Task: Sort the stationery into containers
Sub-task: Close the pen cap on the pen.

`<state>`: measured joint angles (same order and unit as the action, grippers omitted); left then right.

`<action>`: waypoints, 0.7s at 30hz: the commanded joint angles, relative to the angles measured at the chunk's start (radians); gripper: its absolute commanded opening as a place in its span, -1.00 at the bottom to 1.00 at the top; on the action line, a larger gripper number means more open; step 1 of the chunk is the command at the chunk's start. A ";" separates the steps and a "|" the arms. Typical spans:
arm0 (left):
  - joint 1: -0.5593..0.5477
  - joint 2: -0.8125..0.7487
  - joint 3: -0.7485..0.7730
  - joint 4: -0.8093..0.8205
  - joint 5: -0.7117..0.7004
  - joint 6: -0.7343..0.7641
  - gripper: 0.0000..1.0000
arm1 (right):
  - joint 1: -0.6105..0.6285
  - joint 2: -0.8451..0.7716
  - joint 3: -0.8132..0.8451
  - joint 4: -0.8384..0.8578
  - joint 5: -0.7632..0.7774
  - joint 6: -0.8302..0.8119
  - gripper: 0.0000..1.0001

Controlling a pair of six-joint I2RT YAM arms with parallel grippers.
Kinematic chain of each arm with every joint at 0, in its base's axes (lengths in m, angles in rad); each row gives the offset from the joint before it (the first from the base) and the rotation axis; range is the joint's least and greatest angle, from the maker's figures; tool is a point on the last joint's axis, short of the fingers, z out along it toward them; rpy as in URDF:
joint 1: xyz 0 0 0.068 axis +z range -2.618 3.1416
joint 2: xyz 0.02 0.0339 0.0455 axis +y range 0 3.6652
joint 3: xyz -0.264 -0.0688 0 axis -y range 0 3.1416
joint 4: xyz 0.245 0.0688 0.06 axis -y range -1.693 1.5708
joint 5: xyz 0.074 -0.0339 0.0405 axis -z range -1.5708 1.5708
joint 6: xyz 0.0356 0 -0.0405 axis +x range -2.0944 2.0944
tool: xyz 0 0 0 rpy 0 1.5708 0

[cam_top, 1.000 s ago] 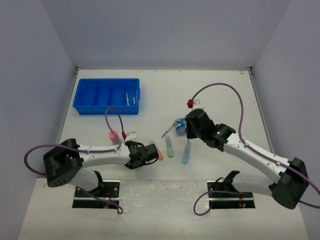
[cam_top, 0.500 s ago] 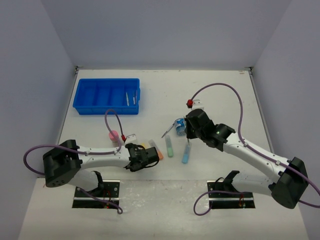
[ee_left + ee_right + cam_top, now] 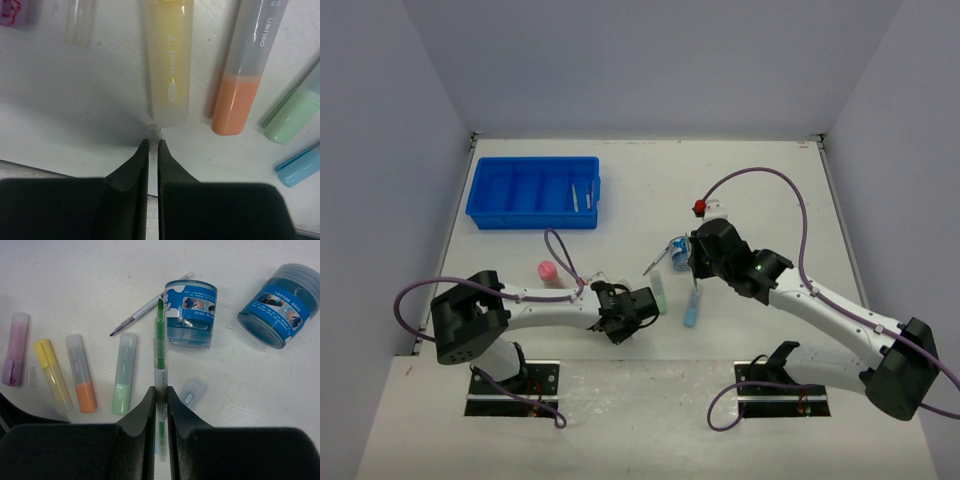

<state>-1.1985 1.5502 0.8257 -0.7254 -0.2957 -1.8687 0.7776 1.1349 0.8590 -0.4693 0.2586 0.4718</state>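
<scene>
Markers lie in a row on the table: purple (image 3: 15,355), yellow (image 3: 167,60), orange (image 3: 240,90), green (image 3: 659,292) and blue (image 3: 691,315). My left gripper (image 3: 153,142) is shut, its tips pinching a small pale nub at the yellow marker's near end. Above the markers, my right gripper (image 3: 160,390) is shut on a thin green pen (image 3: 160,340). Two round blue tubs (image 3: 191,312) (image 3: 280,305) stand just beyond it, and a thin pen (image 3: 135,317) lies beside them. The blue tray (image 3: 480,190) at far left holds two pens (image 3: 582,197) in its right compartment.
A pink-capped bottle (image 3: 547,271) stands just beyond my left arm. A small clear cap (image 3: 31,376) lies between the purple and yellow markers. Purple cables loop above both arms. Grey walls close in the table on three sides.
My left gripper has shut and moved right along the table to the markers. The right gripper keeps hold of the green pen and has barely moved.
</scene>
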 commanded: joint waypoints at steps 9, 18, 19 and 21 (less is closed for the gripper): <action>0.004 -0.040 -0.004 -0.048 -0.061 -0.208 -0.98 | -0.005 -0.045 -0.014 0.048 -0.020 -0.019 -1.00; 0.003 -0.062 -0.023 -0.019 -0.060 -0.188 -0.41 | -0.006 -0.037 -0.012 0.049 -0.022 -0.021 -1.00; 0.003 -0.063 -0.025 -0.016 -0.059 -0.186 -0.34 | -0.005 -0.037 -0.012 0.050 -0.022 -0.021 -1.00; 0.001 -0.064 -0.035 0.003 -0.054 -0.181 -0.29 | -0.005 -0.038 -0.012 0.049 -0.022 -0.021 -1.00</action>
<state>-1.1984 1.5158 0.8079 -0.7358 -0.3202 -1.9640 0.7776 1.1099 0.8482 -0.4531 0.2413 0.4634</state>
